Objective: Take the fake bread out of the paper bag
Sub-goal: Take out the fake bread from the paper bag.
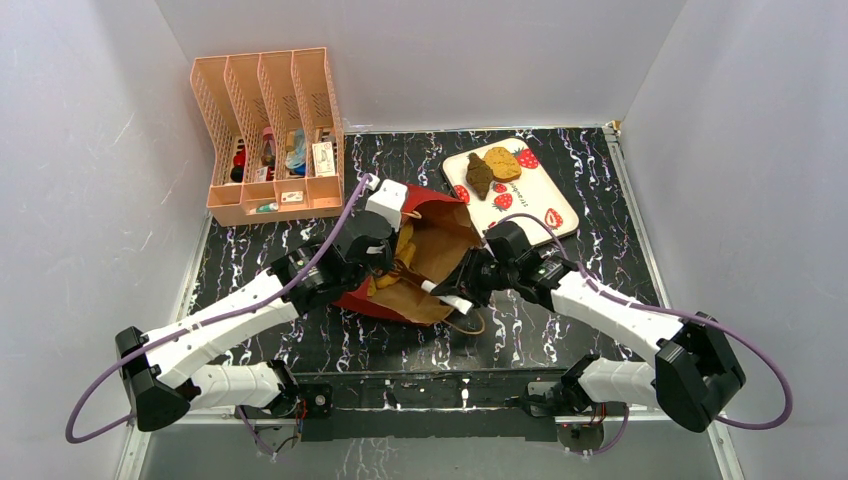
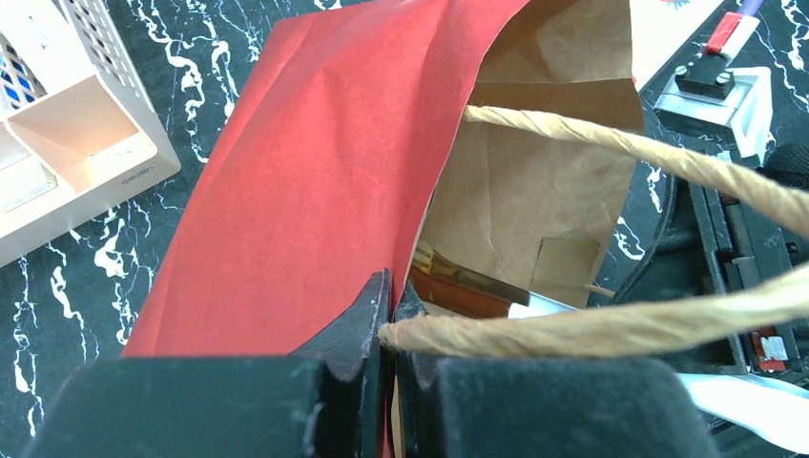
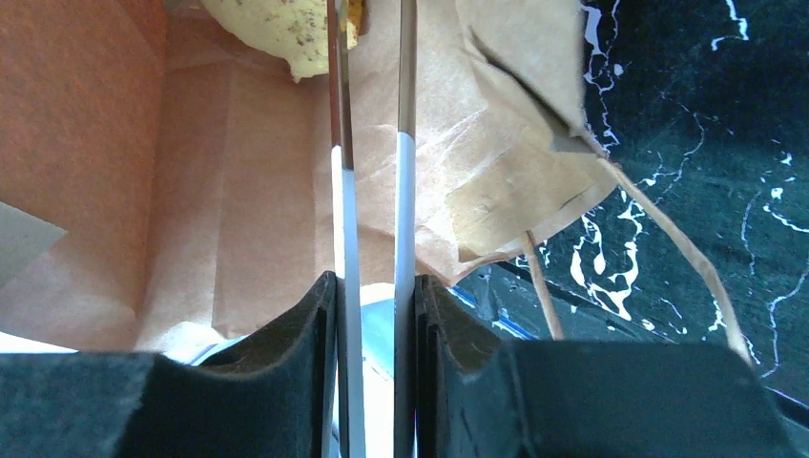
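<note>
The paper bag (image 1: 416,196) lies open in the middle of the table, red outside and brown inside. My left gripper (image 1: 384,266) (image 2: 393,292) is shut on the bag's red wall (image 2: 324,162) at the rim, beside a cord handle (image 2: 611,324). My right gripper (image 1: 468,283) (image 3: 376,286) is shut on a pair of white-handled tongs (image 3: 404,181) that reach into the bag. Their blades run up beside a yellow speckled piece of fake bread (image 3: 277,27). More yellow bread (image 1: 402,262) shows inside the bag. A dark brown piece (image 1: 479,176) and a golden one (image 1: 503,163) lie on the strawberry plate (image 1: 535,200).
A peach slotted organiser (image 1: 270,140) (image 2: 76,143) with small items stands at the back left. White walls close in the black marbled table on three sides. The second cord handle (image 3: 668,248) trails onto the table by the bag's mouth.
</note>
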